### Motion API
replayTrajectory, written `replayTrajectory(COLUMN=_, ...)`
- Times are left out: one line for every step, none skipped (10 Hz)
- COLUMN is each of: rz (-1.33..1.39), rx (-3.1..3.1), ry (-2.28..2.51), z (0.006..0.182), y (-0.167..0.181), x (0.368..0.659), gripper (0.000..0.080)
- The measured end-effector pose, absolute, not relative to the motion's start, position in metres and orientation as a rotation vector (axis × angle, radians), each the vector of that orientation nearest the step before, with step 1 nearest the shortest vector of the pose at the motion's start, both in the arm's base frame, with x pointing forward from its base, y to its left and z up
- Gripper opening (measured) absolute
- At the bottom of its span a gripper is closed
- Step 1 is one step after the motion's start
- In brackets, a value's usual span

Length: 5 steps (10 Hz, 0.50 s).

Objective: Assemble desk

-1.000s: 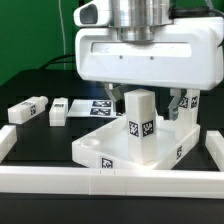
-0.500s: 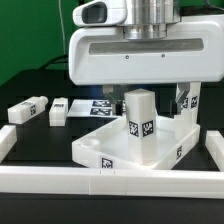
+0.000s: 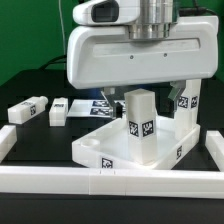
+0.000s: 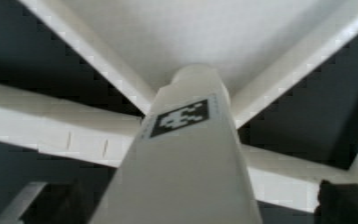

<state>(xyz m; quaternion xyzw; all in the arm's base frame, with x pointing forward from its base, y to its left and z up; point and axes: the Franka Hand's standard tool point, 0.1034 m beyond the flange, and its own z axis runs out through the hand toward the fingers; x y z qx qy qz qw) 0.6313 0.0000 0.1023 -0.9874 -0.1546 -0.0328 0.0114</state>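
Observation:
The white tabletop [image 3: 100,150] lies upside down with its rim up. One white square leg [image 3: 140,125] stands upright in its near corner socket, tag facing the camera. A second leg [image 3: 188,100] stands at the far corner on the exterior view's right. My gripper [image 3: 145,98] hangs over the near leg, open, fingers on either side of its top and holding nothing. In the wrist view that leg [image 4: 185,160] fills the middle between my gripper's [image 4: 185,205] dark fingertips [image 4: 346,200], with the tabletop [image 4: 282,40] behind it.
Two loose legs [image 3: 28,108] [image 3: 60,110] lie on the black table at the exterior view's left. The marker board [image 3: 95,103] lies behind the tabletop. White border rails run along the front [image 3: 100,182] and both sides [image 3: 214,150].
My hand has stayed in place above the near leg. The jaws stay open, and the leg and tabletop have not moved.

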Motion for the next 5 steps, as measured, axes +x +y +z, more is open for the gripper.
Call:
replayTrajectory(rz=-0.102, rx=-3.071, ry=-0.542, z=0.1021, y=-0.0011, x=0.6312, gripper=0.0649)
replayTrajectory(rz=-0.101, rx=-3.071, ry=-0.541, z=0.1015, y=-0.001, x=0.631, gripper=0.0649)
replayTrajectory(rz=-0.1, rx=-3.071, ry=-0.541, z=0.1012, y=-0.0011, x=0.6309, gripper=0.0515)
replayTrajectory(rz=-0.1, rx=-3.071, ry=-0.54, z=0.101, y=-0.0012, x=0.6308, gripper=0.0364)
replayTrajectory(rz=-0.099, rx=-3.074, ry=-0.519, z=0.1007, y=-0.0012, x=0.6307, gripper=0.0364)
